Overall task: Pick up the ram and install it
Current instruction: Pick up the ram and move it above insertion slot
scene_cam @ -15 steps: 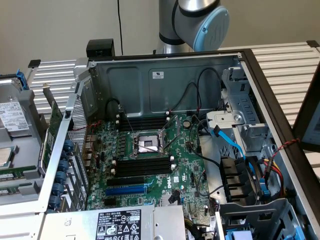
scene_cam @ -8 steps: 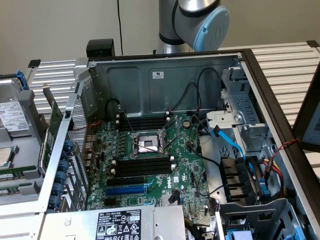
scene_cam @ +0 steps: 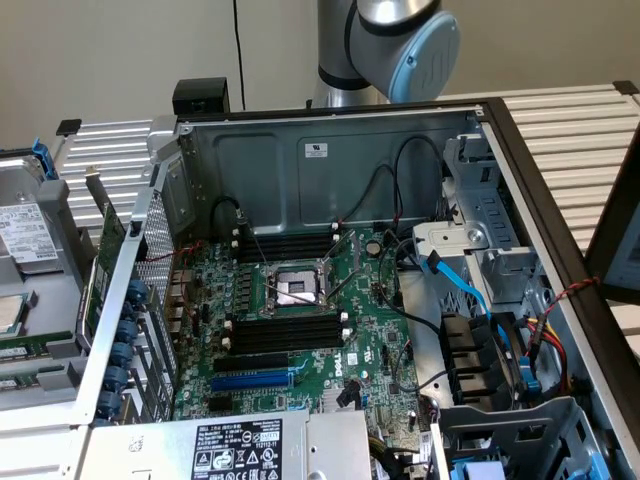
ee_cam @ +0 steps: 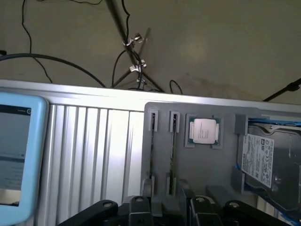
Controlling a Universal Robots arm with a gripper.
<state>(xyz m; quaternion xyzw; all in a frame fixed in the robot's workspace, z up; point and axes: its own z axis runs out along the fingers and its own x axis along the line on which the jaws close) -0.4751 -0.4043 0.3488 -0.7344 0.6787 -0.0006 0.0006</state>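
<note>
The ram [ee_cam: 174,150] stands on edge in a slot of the grey tray [ee_cam: 211,165], a thin, long, dark-green strip just beside the processor chip [ee_cam: 203,130]. Its chips and label cannot be made out. The claw [ee_cam: 169,209] hangs by the tray; whether it is spread or pressed together I cannot tell.

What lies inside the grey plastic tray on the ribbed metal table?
A square silver processor, a labelled hard drive and two narrow slots. The black gripper covers the slots' near ends.

Ram [ee_cam: 174,147] edge-up in tray [ee_cam: 207,165] slot.
</note>
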